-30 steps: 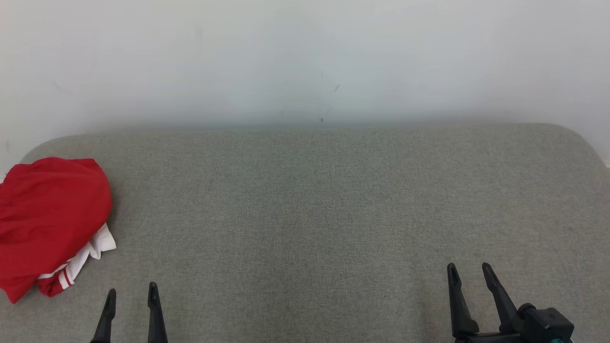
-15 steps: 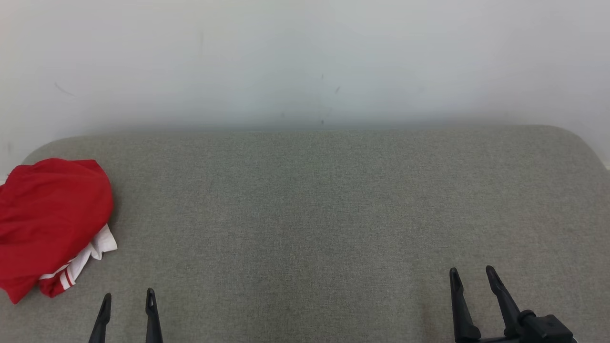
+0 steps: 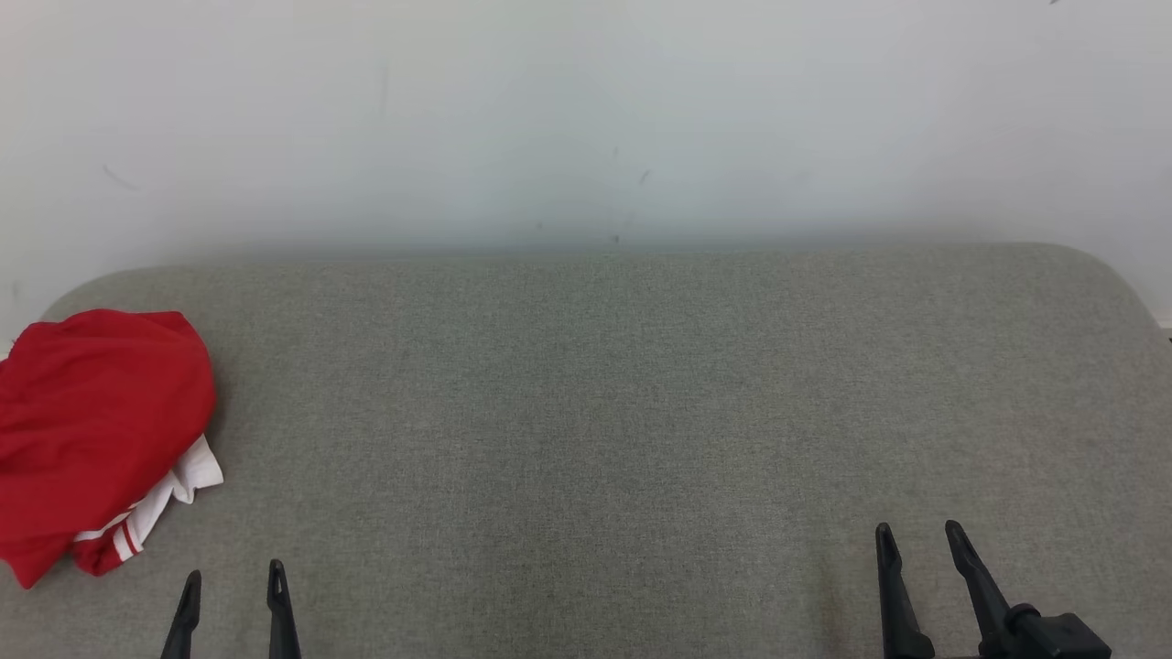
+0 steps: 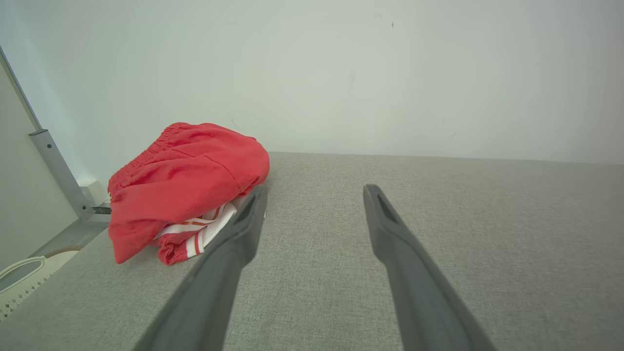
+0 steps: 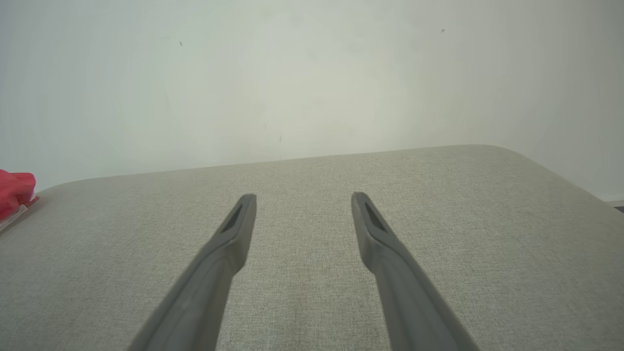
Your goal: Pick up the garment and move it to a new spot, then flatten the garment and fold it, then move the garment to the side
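A big white wall (image 3: 586, 110) stands in front of me. Below it lies a wide grey soft top (image 3: 586, 412) with round corners. The garment (image 3: 92, 430) is red with a bit of white stripe poking out under it. It sits in a bunched heap at the left edge of the grey top. My left pincer (image 3: 233, 572) is low on the left, near the heap but not touching it. Its fingers are spread, with nothing between them. My right pincer (image 3: 917, 528) is low on the right, well apart from the garment, spread wide and holding nothing.
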